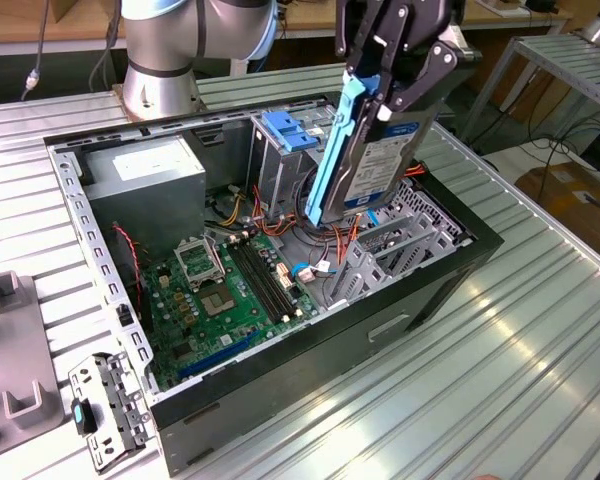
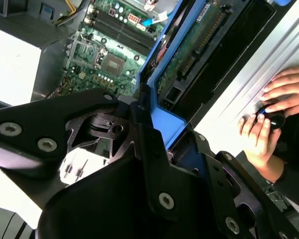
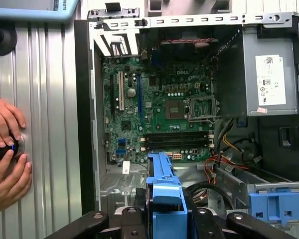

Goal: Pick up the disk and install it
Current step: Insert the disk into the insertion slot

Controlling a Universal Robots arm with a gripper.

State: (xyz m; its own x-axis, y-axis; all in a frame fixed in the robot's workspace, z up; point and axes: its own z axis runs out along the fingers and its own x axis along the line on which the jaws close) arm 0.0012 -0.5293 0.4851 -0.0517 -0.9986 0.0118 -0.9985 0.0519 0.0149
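The gripper (image 1: 395,85) was closed tight on the upper end of the disk (image 1: 370,165), one black finger on each flat face. This grip probably left the blue carrier frame (image 1: 330,150) along the edge free to meet its rails.

At the exterior view's left, a grey fixture (image 1: 10,340) stood on the ribbed table (image 1: 520,330). A loose metal bracket (image 1: 105,410) lay just beside the open computer case (image 1: 310,370), seemingly set aside to give access. Inside the case came the power supply (image 1: 145,175) and then the motherboard (image 1: 225,290). After them stood the drive cage (image 1: 268,175), topped by its blue handle (image 1: 290,130).

To the right of the cage the disk hung on edge, nearly upright and leaning a little. Its lower end was close above the cables and brackets at that end of the case. It was carried edge-down, likely so that it could slide into a narrow bay, and it was not yet seated.

In the first wrist view a person's hands (image 3: 5,149) rested on a small dark device on the table, beside the case and well apart from the arm.
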